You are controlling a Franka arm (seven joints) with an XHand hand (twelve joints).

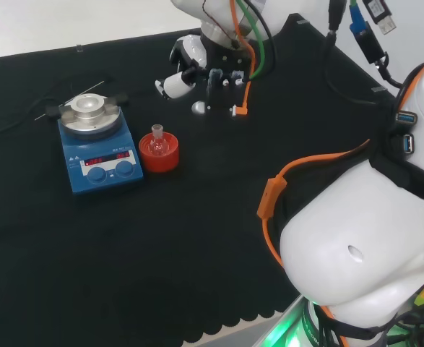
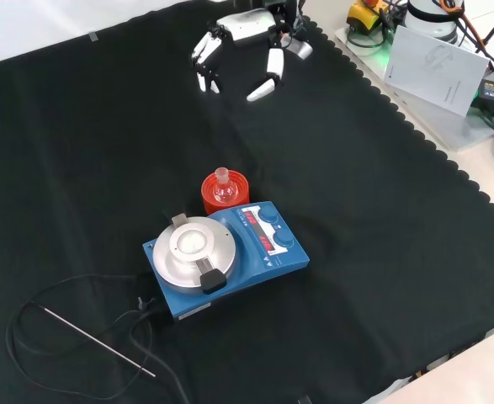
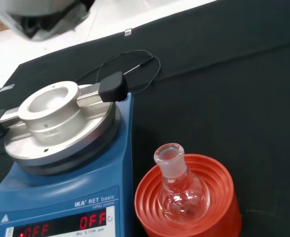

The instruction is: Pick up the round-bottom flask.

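Clear round-bottom flask point(image 3: 181, 190), neck up, on red ribbed stand point(image 3: 219, 207)

Cloth point(image 2: 381, 210): plain black, scalloped along its edge.

Stirrer plate point(image 2: 225, 261): blue body, two blue knobs, red lit digits on a dark panel, with a bare silver-grey metal block on top (black handle caps at either side of the block).

Stand point(image 3: 186, 202), just beside the stirrer plate: red, ribbed in concentric rings.

Round-bottom flask point(image 3: 180, 190), on the stand: clear and colourless, the red showing through it.

Hand point(image 2: 247, 46), well apart from the stirrer plate: white shells, black at the joints.

Cable point(image 2: 78, 307) by the stirrer plate: black, with a thin silver probe point(image 2: 95, 337).
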